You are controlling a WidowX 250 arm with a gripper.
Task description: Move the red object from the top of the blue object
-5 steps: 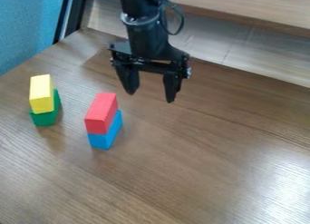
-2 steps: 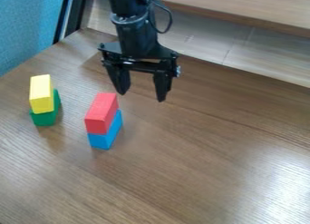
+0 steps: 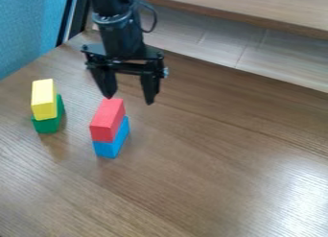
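The black gripper (image 3: 130, 100) hangs open at the upper left, its two fingers spread apart with nothing held between them. Its left fingertip shows at the far end of the red block (image 3: 108, 120), while the right one is off to the block's right. The red block lies on top of the blue block (image 3: 112, 144), left of centre on the table. Part of the blue block is covered by the red one.
To the left, a yellow block (image 3: 44, 99) rests on a green block (image 3: 49, 125). The brown table (image 3: 211, 159) ends at a pale ledge (image 3: 211, 39) behind. A blue panel (image 3: 29, 29) stands at the upper left.
The gripper has moved left across the view, from right of the red block to just behind its far end, staying open. The blocks are where they were.
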